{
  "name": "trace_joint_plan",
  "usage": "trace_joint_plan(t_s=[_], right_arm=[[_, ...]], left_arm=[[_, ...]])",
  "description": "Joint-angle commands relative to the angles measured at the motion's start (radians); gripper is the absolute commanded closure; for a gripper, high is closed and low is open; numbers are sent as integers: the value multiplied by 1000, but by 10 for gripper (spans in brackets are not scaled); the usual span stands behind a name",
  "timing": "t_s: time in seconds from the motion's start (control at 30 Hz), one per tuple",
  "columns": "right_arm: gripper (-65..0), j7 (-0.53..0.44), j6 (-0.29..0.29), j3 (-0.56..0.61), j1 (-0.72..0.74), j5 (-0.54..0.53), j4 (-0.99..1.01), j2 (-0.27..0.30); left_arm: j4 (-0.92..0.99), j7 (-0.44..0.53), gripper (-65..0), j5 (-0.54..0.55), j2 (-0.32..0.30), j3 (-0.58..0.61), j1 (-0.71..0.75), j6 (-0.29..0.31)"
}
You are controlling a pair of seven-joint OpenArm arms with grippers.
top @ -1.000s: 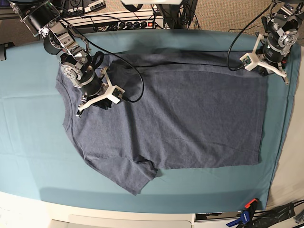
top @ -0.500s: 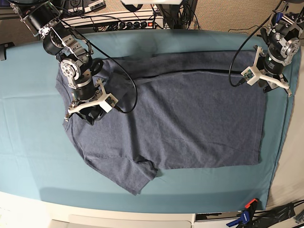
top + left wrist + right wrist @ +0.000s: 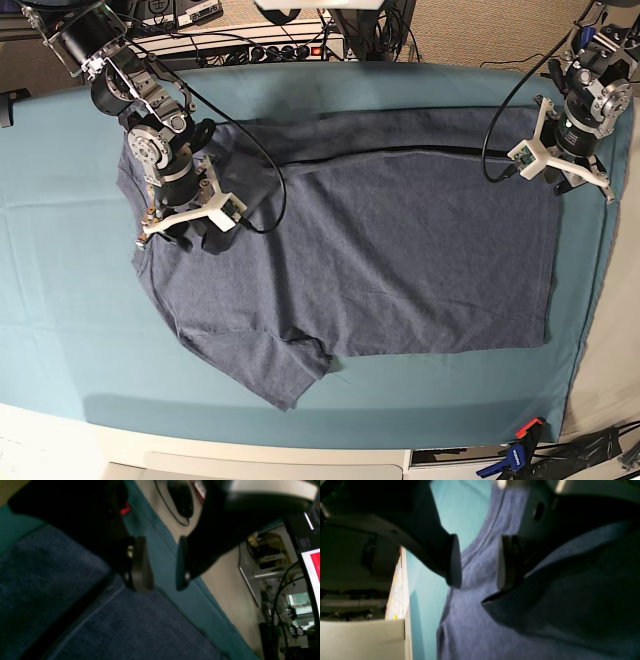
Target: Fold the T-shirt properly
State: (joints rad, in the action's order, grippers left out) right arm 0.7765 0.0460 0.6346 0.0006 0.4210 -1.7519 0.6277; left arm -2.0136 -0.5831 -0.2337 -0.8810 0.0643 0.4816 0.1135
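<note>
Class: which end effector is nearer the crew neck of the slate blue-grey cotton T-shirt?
Right. The right end effector hangs open right by the crew neck of the slate blue-grey cotton T-shirt. The left end effector is open at the hem end.

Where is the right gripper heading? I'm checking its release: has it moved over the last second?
Yes. In the base view the right gripper has swung toward the T-shirt's collar edge, jaws open.

Teal table cloth (image 3: 60,300), blue clamp (image 3: 515,455)
</note>
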Motion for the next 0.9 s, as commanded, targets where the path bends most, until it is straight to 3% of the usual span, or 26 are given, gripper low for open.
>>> trace_joint_plan(t_s=[0.0,0.1,0.27,0.4,0.47,0.6,0.73,0.87], right_arm=[[-248,21,-16,-10,16,14,-16,12],[-248,99,-16,-10,16,14,-21,15],[-248,128,-19,-10,-7,41,-129,40],[-247,194,-12,-10,-57,40,-290,67],[-247,208,24,-10,-120,43,-361,90],[-247,233,61,-10,-288,66,-480,166],[-247,280,61,-10,-461,148,-568,277],[-247,289,63,-27,-600,164,-604,367]], left_arm=[[-13,-5,-211,-8,-16,-8,-5,-11],[-13,-23,-211,-7,-16,-8,-5,-11],[-13,-35,-211,34,-17,-8,-5,-7],[-16,-76,-211,79,-17,-8,4,52],[-23,-102,-211,77,-17,-8,26,72],[-63,-120,-211,46,-17,-8,109,89],[-123,-127,-211,20,-17,-8,193,83],[-147,-127,-211,16,-16,-8,237,67]])
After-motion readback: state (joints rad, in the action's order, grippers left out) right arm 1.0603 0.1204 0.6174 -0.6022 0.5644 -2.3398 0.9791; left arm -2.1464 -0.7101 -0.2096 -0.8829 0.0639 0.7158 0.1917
